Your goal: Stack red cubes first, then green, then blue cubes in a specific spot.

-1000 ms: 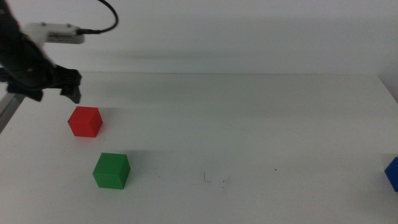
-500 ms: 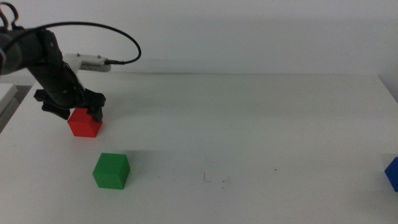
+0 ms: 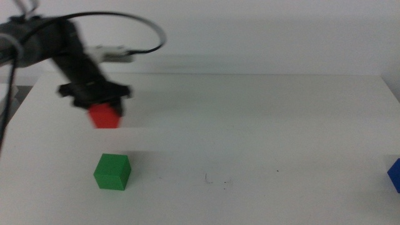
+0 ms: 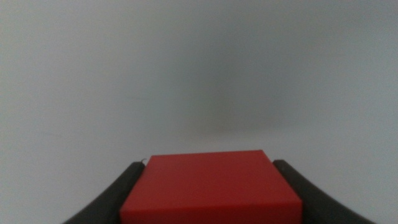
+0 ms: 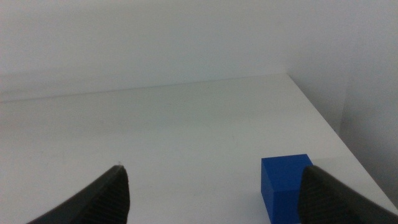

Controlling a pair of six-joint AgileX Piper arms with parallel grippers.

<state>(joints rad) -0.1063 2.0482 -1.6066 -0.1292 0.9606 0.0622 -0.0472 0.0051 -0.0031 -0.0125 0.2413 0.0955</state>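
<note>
My left gripper (image 3: 100, 107) is shut on the red cube (image 3: 104, 117) and holds it a little above the table at the back left, blurred by motion. In the left wrist view the red cube (image 4: 210, 190) sits tight between the two dark jaws. The green cube (image 3: 112, 171) rests on the table in front of it, near the left. The blue cube (image 3: 394, 174) lies at the right edge of the middle view. In the right wrist view my right gripper (image 5: 214, 199) stands open, with the blue cube (image 5: 287, 183) just beside one finger. The white tabletop (image 3: 250, 137) between the cubes is bare.
The table's back edge meets a plain white wall. A black cable (image 3: 140, 31) loops above the left arm. Faint dark specks (image 3: 215, 181) mark the tabletop near the front centre. The table's right edge (image 5: 329, 130) runs close to the blue cube.
The left gripper came down onto the red cube, closed on it, and has lifted and carried it to the right. The green and blue cubes have not moved.
</note>
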